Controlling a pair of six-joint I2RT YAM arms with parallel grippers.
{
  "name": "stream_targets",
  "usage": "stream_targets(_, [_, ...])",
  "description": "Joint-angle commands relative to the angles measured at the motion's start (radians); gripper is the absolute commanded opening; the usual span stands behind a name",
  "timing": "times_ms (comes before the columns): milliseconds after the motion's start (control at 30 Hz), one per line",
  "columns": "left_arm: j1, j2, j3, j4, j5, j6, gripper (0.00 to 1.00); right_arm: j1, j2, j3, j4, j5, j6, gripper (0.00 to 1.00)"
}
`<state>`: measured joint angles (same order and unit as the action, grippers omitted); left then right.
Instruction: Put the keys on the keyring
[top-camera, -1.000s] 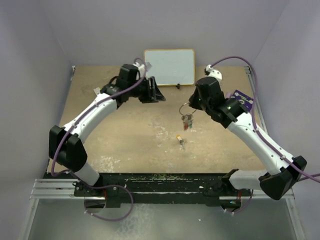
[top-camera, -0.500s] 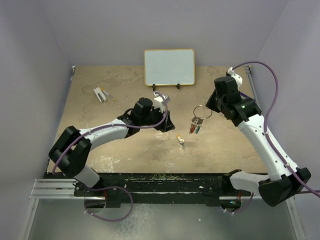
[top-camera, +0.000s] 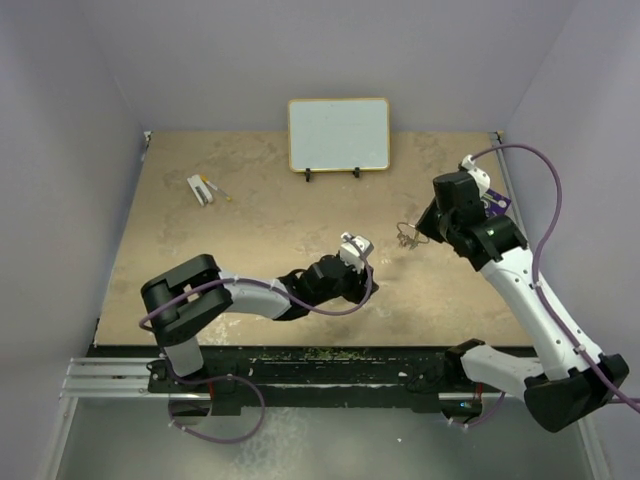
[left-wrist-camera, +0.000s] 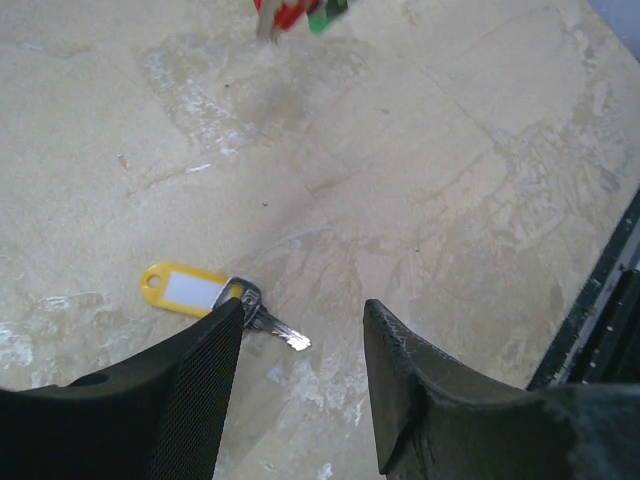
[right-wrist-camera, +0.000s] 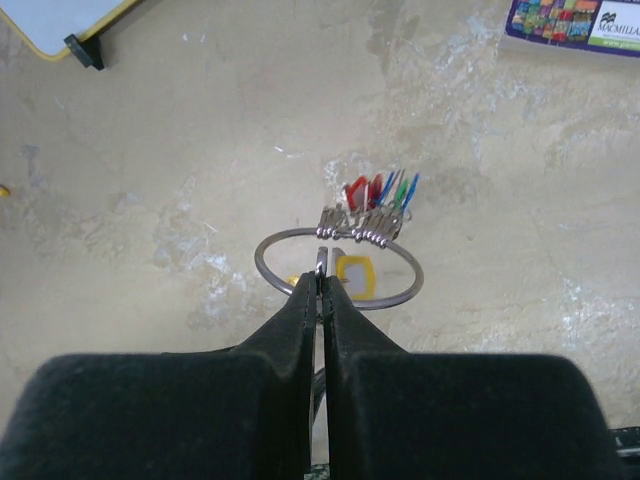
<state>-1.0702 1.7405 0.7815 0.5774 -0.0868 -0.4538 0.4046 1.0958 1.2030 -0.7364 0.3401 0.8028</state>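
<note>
A silver key with a yellow tag (left-wrist-camera: 188, 290) lies flat on the table. My left gripper (left-wrist-camera: 300, 312) is open just above it, and its left finger (left-wrist-camera: 195, 385) covers the key's head. In the top view the left gripper (top-camera: 362, 280) hides this key. My right gripper (right-wrist-camera: 320, 278) is shut on the thin silver keyring (right-wrist-camera: 405, 285) and holds it up right of centre (top-camera: 406, 236). Several keys with red, green and blue tags (right-wrist-camera: 378, 192) hang on the ring. Their tags show at the top edge of the left wrist view (left-wrist-camera: 295, 12).
A small whiteboard (top-camera: 338, 134) stands at the back centre. A small white object (top-camera: 200, 188) lies at the back left. A colourful printed card (right-wrist-camera: 570, 20) lies by the right edge, behind the right arm. The black front rail (top-camera: 330, 355) runs along the near edge.
My left arm moved forward and a little to the right and came down over the yellow-tagged key. My right gripper carried the ring and its keys to the right.
</note>
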Motion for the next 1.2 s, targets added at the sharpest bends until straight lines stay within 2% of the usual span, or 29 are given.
stream_targets(0, [0.001,0.024,0.04,0.054,-0.154,-0.013,0.55,-0.006,0.016,-0.031,0.038,-0.029,0.054,0.0])
stream_targets(233, [0.002,0.08,0.063,-0.028,-0.199,-0.068,0.55,-0.01,0.104,-0.06,0.093,-0.062,0.181,0.0])
stream_targets(433, [-0.005,0.126,0.086,-0.05,-0.217,-0.104,0.55,-0.063,0.196,-0.051,-0.04,-0.032,0.335,0.0])
stream_targets(633, [-0.016,0.151,0.115,-0.076,-0.245,-0.109,0.55,-0.121,0.18,-0.125,-0.095,-0.064,0.411,0.02])
stream_targets(700, [-0.02,0.15,0.12,-0.095,-0.238,-0.112,0.55,-0.133,0.163,-0.146,-0.112,-0.063,0.427,0.08])
stream_targets(767, [-0.022,0.149,0.127,-0.113,-0.223,-0.113,0.53,-0.142,0.144,-0.162,-0.129,-0.058,0.44,0.25])
stream_targets(933, [-0.022,0.151,0.136,-0.157,-0.187,-0.115,0.36,-0.16,0.118,-0.163,-0.17,-0.044,0.449,0.7])
stream_targets(1000, [-0.022,0.155,0.139,-0.166,-0.184,-0.114,0.32,-0.164,0.119,-0.149,-0.188,-0.03,0.446,0.76])
stream_targets(1167, [-0.022,0.159,0.138,-0.181,-0.18,-0.109,0.3,-0.165,0.112,-0.12,-0.18,-0.027,0.403,0.78])
